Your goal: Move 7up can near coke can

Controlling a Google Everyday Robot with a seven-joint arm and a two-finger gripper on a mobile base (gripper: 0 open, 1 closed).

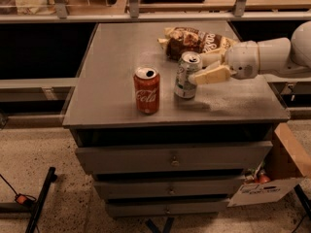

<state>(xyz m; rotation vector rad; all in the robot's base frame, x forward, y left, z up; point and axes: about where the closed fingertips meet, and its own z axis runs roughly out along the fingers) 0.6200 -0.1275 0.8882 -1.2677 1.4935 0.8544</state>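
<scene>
The coke can [146, 90], red with white script, stands upright near the front of the grey cabinet top [112, 52]. The 7up can [186, 75], silvery-white with green marks, is upright just to its right, a small gap between them. My gripper [198, 70] reaches in from the right, its cream fingers [212, 75] closed around the 7up can's upper right side. The can's base is at or just above the surface; I cannot tell which.
A brown snack bag [194, 41] lies behind the 7up can on the cabinet top. The cabinet has drawers [172, 157] below. A cardboard box [272, 176] sits on the floor at the right. A shelf rail runs behind.
</scene>
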